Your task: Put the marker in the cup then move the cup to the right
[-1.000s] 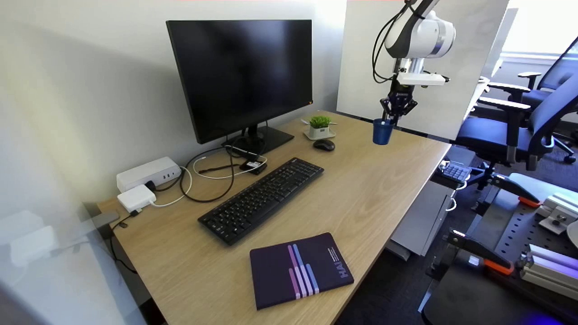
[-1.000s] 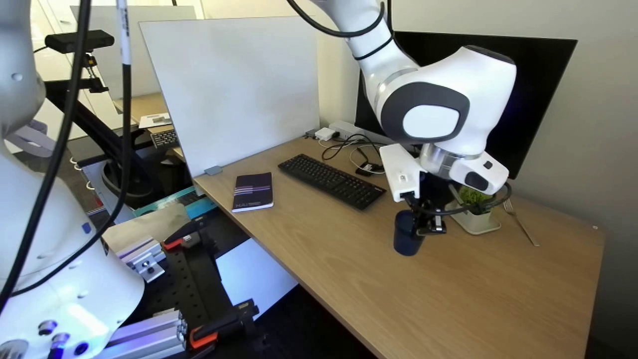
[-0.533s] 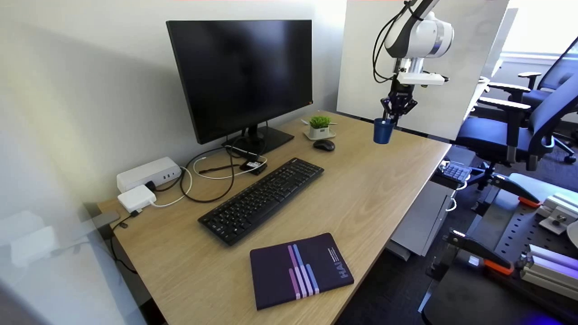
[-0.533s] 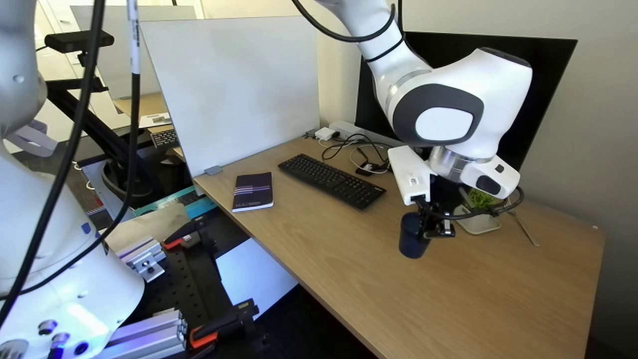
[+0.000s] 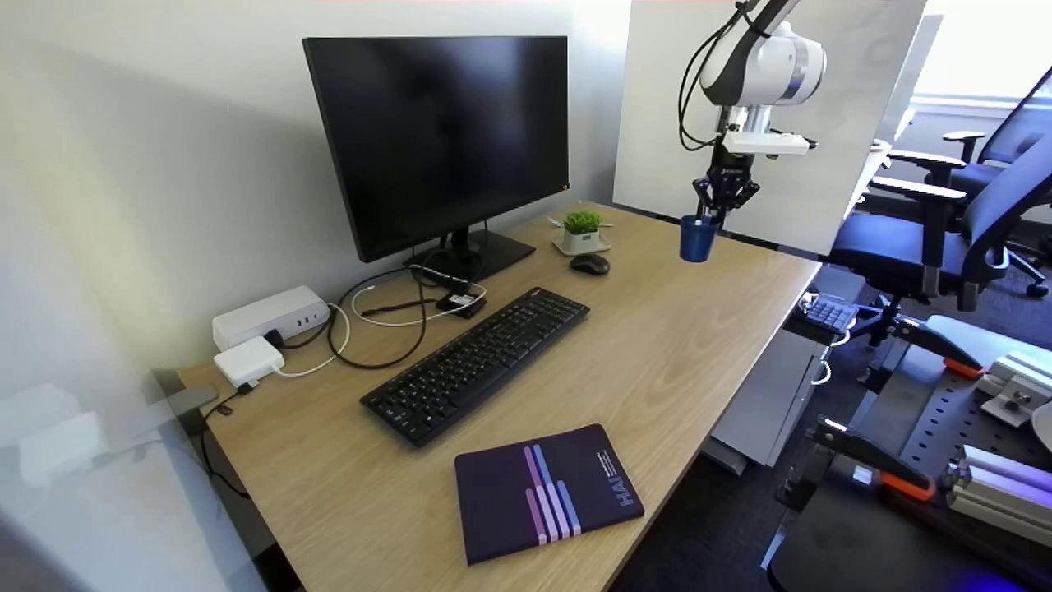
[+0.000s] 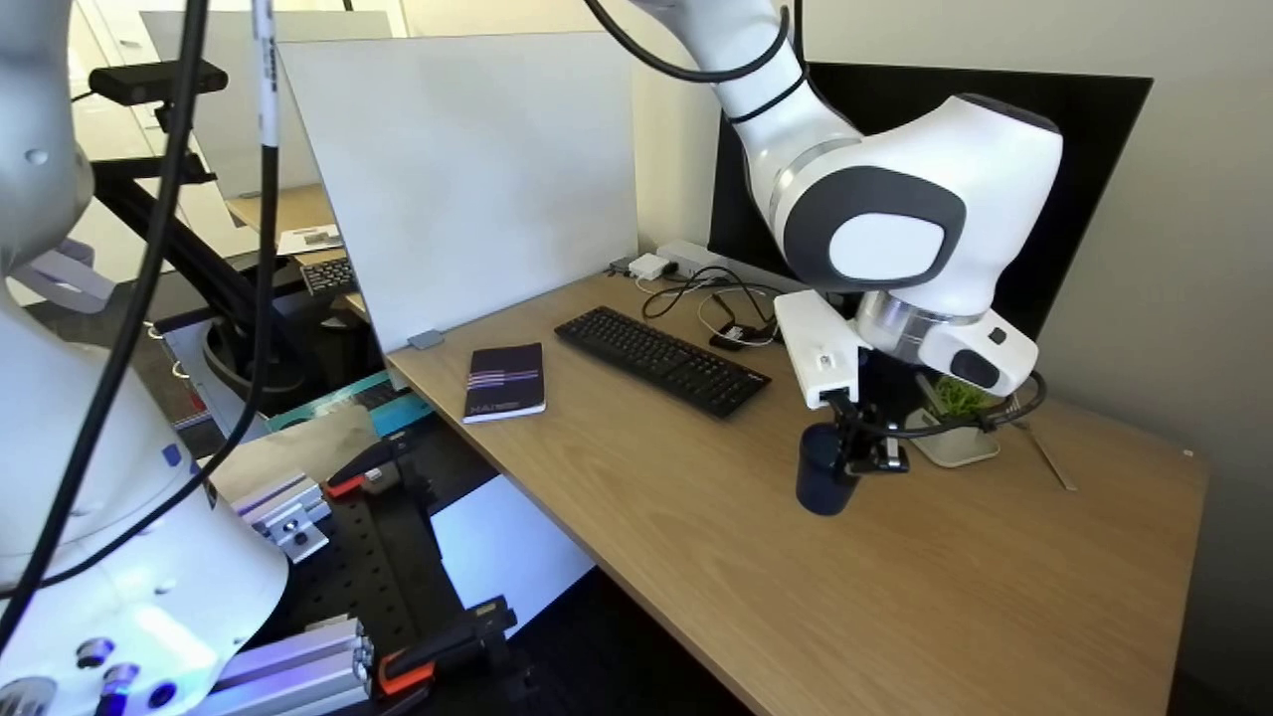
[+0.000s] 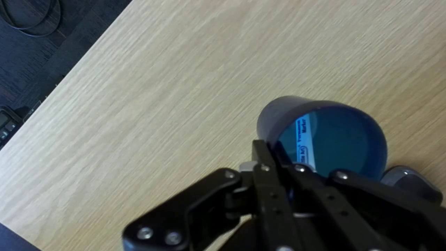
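Since the marker [image 7: 305, 141] lies inside the cup [image 7: 343, 141], the first half of the task looks done. The marker's long axis runs up the wrist view, close to the held wall, and one end is hidden behind the end effector [image 7: 270, 148]. That is closed narrow on the cup's wall at the rim, one jaw within the mouth and one outside, and the cup is held near upright in both exterior views. Its base is clear of the surface [image 5: 657, 345]. What the coming move turns on is the offset: most of the cup's body lies to one side of the jaws, toward the notebook [image 5: 549, 493], so a brisk swing could tip it about that pinch. Nearest beyond is the mouse [image 5: 590, 264], apart from the cup; the keyboard [image 5: 477, 362] lies farther off. If right means the robot's own, the carry should lead away from keyboard and notebook, toward the end where the fork [image 6: 1050, 459] lies.
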Controlling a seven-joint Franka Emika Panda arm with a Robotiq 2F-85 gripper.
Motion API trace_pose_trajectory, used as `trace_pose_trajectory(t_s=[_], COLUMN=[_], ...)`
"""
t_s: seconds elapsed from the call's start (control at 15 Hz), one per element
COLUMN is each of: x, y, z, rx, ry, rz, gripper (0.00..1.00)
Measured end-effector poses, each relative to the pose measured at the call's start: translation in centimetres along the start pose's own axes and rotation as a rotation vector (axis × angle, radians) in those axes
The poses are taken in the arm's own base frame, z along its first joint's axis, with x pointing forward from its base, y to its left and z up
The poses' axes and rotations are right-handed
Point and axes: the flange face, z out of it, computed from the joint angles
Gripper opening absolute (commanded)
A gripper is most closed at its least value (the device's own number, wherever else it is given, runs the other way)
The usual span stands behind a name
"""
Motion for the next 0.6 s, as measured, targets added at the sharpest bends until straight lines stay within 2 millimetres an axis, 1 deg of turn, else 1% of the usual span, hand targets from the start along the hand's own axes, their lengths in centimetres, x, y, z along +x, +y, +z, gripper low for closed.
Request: trace_pose_trajectory(t_s=[0.07, 0.4, 0.6], x=[0.0, 0.3, 1.4], y=[0.0, 0.1, 1.2], z=[0.0, -0.1, -0.1], rx=[0.000, -0.004, -0.018], ry=[0.000, 0.024, 0.098], rz=[0.000, -0.021, -0.076], gripper=[0.01, 0.01, 0.01])
